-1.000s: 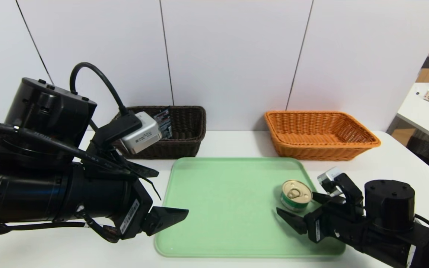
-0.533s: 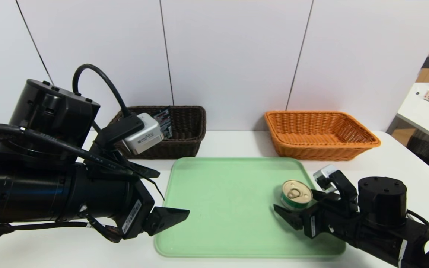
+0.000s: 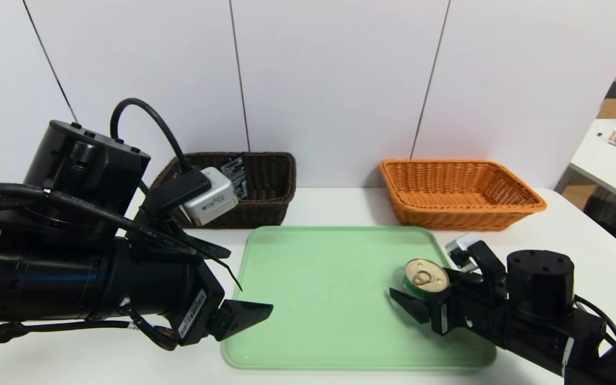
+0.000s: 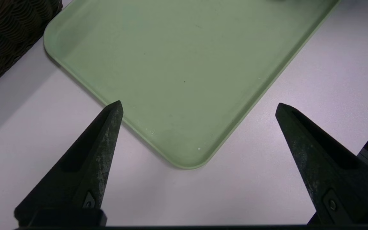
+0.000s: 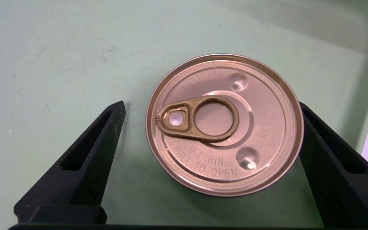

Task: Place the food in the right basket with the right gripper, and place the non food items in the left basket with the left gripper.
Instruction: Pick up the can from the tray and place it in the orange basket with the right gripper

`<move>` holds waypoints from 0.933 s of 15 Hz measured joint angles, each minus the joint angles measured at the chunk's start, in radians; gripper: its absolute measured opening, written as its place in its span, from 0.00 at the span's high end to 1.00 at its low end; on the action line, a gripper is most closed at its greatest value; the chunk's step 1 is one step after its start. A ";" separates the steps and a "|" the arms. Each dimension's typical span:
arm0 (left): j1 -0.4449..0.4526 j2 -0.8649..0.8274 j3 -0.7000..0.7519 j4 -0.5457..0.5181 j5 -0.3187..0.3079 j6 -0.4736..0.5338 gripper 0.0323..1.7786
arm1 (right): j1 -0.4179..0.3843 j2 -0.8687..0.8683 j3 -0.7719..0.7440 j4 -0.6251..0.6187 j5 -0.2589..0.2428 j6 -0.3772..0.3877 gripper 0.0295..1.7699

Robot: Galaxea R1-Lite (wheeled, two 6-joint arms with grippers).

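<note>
The right tool [image 3: 428, 293] is sitting low over the green tray [image 3: 318, 299], with its two black fingers [image 5: 85, 172] spread wide open and a small round can [image 3: 424, 278] between them. One finger is touching or almost touching the can's edge, and the other is standing a little apart from it. The can is standing upright near the tray's right side, with its flat gold lid facing up. The pull ring [image 5: 200, 118] is lying flat on the lid. The tool is not squeezing the can. The left tool [image 4: 198, 108] is hanging wide open and holding nothing, above the near left corner of the tray and the white table [image 3: 329, 203]. Behind the tray, the dark brown basket [image 3: 265, 187] is sitting on the left with a dark packet [image 3: 235, 176] standing in it. The orange basket [image 3: 460, 195] is sitting on the right.
</note>
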 joint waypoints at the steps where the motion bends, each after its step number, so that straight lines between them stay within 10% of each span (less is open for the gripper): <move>1: 0.000 0.001 0.000 0.000 0.000 0.000 0.05 | -0.003 0.003 -0.003 0.000 0.000 0.000 0.04; 4: 0.000 0.005 0.000 0.000 0.000 0.000 0.05 | -0.006 0.008 -0.006 0.000 0.001 0.000 0.04; 8: 0.000 0.011 -0.001 -0.009 0.000 0.000 0.05 | -0.007 0.011 -0.006 0.002 -0.001 -0.002 0.40; 14: 0.000 0.018 0.000 -0.020 -0.002 0.001 0.05 | -0.006 0.004 -0.004 0.001 0.004 0.000 0.44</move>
